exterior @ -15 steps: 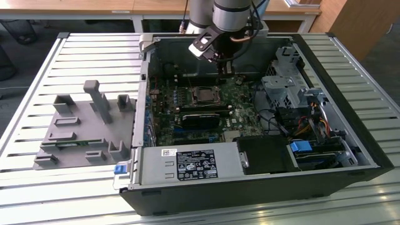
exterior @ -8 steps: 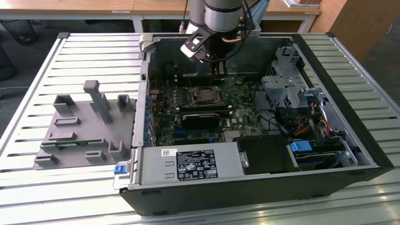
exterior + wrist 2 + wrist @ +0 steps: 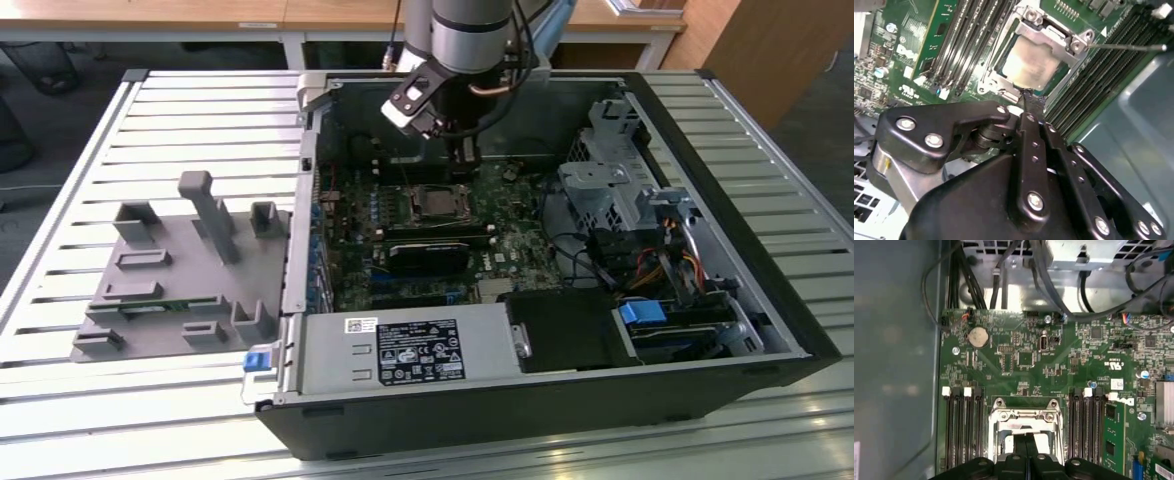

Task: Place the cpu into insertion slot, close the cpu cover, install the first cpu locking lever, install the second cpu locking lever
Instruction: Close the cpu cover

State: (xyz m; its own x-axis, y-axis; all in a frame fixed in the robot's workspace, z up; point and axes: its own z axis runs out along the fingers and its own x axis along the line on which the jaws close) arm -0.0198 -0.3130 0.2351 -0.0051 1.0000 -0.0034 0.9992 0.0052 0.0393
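Note:
The cpu (image 3: pixel 1026 62) lies flat in its socket on the green motherboard, grey metal top up. The cpu cover (image 3: pixel 1046 31), a silvery frame with a square window, lies down over it; it also shows in the first wrist view (image 3: pixel 1026 416). A thin locking lever (image 3: pixel 1126 47) sticks out from the socket's corner across the memory slots. My gripper (image 3: pixel 1030 96) is shut with nothing between its fingers, its tips just off the socket's edge. In the exterior view the gripper (image 3: pixel 462 152) hangs inside the open case just behind the socket (image 3: pixel 437 203).
Black memory slots (image 3: pixel 961 425) flank the socket on both sides. The case wall (image 3: pixel 1134 125) is close by. A drive cage (image 3: pixel 607 185) and cables fill the exterior view's right, a power supply (image 3: pixel 400 350) the front. A grey fixture (image 3: pixel 174 270) sits outside the case.

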